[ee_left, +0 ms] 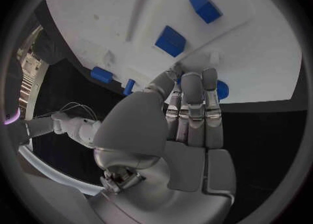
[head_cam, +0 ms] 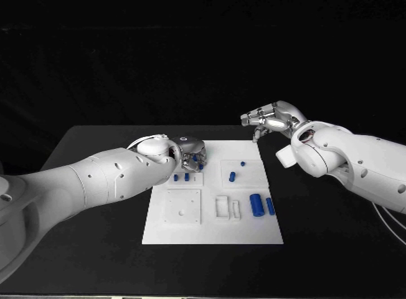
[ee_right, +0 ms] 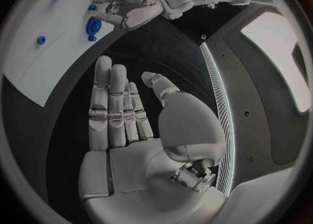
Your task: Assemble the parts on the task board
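The white task board [head_cam: 212, 215] lies in the middle of the black table. My left hand [head_cam: 187, 152] hangs over its far left corner. Its fingers [ee_left: 192, 99] lie bent and close together, tips against a blue round part [ee_left: 222, 89] at the board's edge, thumb close by. The fingers hide most of that part, so a grip is unclear. My right hand [head_cam: 273, 119] floats beyond the board's far right corner, fingers [ee_right: 111, 104] stretched out and palm bare. Several blue parts sit on the board: small blocks and pegs [head_cam: 233, 176], a thick cylinder [head_cam: 256, 204], a thinner one.
White raised fixtures [head_cam: 228, 207] and a square recessed plate [head_cam: 182, 206] stand on the board's near half. Bare black table surrounds the board on all sides.
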### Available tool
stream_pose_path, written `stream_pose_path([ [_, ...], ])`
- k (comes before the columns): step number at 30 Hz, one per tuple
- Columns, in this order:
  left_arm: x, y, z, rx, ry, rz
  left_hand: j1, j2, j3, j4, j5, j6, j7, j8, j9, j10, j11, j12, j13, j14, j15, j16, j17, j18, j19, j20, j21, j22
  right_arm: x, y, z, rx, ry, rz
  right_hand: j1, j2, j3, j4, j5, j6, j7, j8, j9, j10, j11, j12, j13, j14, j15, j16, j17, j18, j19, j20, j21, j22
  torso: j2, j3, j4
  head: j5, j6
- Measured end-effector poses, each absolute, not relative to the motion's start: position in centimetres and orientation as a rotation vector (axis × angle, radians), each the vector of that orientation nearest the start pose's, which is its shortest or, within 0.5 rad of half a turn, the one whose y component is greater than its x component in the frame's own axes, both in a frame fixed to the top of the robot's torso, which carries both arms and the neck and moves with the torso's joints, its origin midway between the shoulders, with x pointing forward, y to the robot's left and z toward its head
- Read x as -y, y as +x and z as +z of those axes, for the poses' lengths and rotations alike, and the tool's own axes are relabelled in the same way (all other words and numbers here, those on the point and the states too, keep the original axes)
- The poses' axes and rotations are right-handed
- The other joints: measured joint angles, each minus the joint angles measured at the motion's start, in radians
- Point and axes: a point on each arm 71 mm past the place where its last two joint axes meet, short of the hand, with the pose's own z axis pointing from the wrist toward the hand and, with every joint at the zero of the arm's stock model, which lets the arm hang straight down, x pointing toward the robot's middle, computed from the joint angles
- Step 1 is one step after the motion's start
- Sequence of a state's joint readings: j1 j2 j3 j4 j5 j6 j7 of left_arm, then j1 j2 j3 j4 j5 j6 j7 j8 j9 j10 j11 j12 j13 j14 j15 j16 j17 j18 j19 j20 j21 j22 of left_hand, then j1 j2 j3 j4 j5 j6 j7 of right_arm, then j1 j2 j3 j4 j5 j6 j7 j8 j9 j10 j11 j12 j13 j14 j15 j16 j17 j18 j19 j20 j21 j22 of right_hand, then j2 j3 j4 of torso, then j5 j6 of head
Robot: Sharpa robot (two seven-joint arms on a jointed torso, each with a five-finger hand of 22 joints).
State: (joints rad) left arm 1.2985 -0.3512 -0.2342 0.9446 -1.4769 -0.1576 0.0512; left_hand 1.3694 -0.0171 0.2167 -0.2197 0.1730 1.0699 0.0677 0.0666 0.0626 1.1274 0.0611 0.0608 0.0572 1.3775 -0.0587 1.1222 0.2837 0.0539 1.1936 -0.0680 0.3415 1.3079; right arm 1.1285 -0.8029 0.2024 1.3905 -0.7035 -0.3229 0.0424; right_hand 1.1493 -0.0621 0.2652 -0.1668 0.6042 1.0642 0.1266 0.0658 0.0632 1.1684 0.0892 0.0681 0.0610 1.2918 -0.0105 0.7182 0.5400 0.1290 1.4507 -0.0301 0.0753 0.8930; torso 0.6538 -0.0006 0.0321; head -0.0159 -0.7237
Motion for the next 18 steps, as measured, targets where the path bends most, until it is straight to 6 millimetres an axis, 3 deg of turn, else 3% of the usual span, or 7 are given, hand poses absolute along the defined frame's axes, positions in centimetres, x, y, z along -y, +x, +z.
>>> stream_pose_path([
  [9, -9.94, 56.14, -22.27, -1.79, 0.496, -0.555, 0.001, 0.001, 0.011, 0.019, -0.006, 0.022, 0.013, 0.0, 0.0, 0.034, -0.011, 0.0, 0.0, 0.0, 0.0, 0.0, 0.003, 0.0, 0.004, -0.004, -0.005, 0.0, 23.21, 52.86, -14.59, -1.543, 0.661, 1.102, 0.0, 0.0, 0.0, 0.0, 0.005, 0.0, 0.0, 0.0, 0.0, 0.0, 0.0, 0.0, 0.0, 0.0, 0.0, 0.0, -0.001, 0.0, 0.0, 0.0, 0.0, 0.0, 0.0, 0.0005, 0.0007, -0.002, -0.001],
  [15, -9.96, 56.16, -22.29, -1.791, 0.495, -0.554, 0.017, 0.021, 0.013, 0.035, -0.006, 0.067, 0.025, 0.0, 0.0, 0.088, -0.013, 0.0, 0.0, 0.011, 0.004, 0.004, 0.004, 0.0, 0.009, 0.001, -0.005, 0.0, 23.19, 52.86, -14.59, -1.543, 0.661, 1.103, 0.0, 0.0, 0.0, 0.0, 0.005, 0.0, 0.0, 0.0, 0.0, 0.0, 0.0, 0.0, 0.0, 0.0, 0.0, 0.0, -0.001, -0.001, 0.0, 0.0, 0.0, 0.0, 0.0, 0.0012, 0.0001, -0.002, -0.001],
  [18, -9.95, 56.17, -22.29, -1.791, 0.495, -0.553, 0.023, 0.031, 0.003, 0.045, -0.008, 0.084, 0.027, 0.0, 0.0, 0.108, -0.015, 0.0, 0.0, 0.014, 0.007, 0.004, 0.006, 0.016, 0.013, 0.005, -0.003, 0.0, 23.18, 52.86, -14.59, -1.543, 0.661, 1.103, 0.0, 0.0, 0.0, 0.0, 0.01, 0.004, 0.004, 0.0, 0.0, 0.0, 0.0, 0.0, 0.0, -0.004, 0.004, 0.004, -0.003, -0.006, -0.001, 0.001, 0.0, 0.002, 0.0, 0.0016, -0.0001, -0.002, 0.0],
])
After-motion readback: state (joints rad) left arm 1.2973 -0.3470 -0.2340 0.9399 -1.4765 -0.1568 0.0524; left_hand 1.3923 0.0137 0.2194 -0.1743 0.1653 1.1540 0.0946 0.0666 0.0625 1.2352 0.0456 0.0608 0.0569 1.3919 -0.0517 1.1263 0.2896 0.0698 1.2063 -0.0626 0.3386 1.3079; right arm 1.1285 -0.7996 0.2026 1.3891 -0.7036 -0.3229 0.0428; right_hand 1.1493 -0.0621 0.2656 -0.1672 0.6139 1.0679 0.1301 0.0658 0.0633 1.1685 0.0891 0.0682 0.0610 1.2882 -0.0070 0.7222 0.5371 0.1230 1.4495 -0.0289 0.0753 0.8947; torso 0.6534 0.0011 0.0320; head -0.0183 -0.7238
